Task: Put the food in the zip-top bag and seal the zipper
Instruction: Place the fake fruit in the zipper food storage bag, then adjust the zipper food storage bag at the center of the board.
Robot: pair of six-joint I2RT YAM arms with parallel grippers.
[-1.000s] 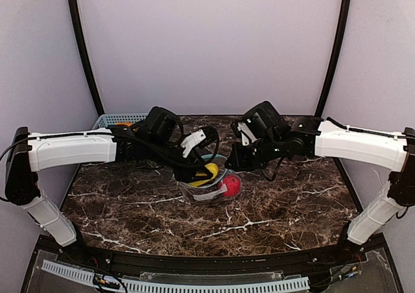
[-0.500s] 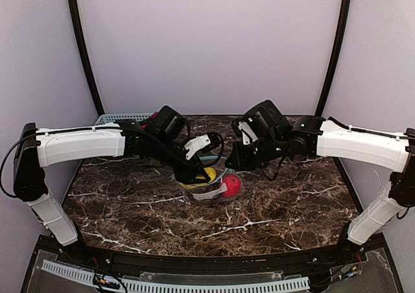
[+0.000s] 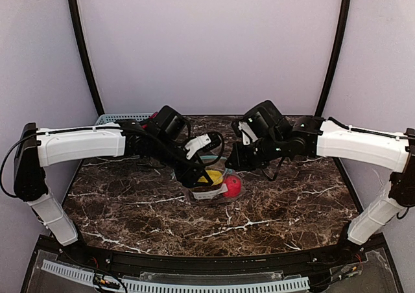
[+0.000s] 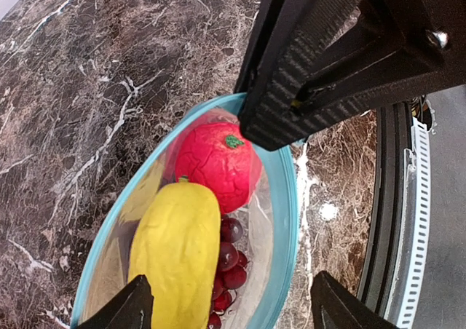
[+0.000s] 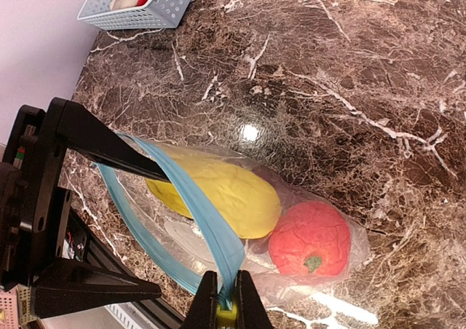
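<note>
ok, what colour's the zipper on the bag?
The zipper is light teal-blue; clearest in the right wrist view.

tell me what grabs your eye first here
The clear zip-top bag lies mid-table, its teal zipper mouth gaping over a yellow piece, a red fruit and purple grapes. The right gripper pinches the zipper strip while the left gripper hangs open over the mouth. A blue basket sits in the far left corner.

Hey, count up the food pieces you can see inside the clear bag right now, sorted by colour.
yellow piece: 1
red fruit: 1
purple grape bunch: 1
Total: 3
</note>
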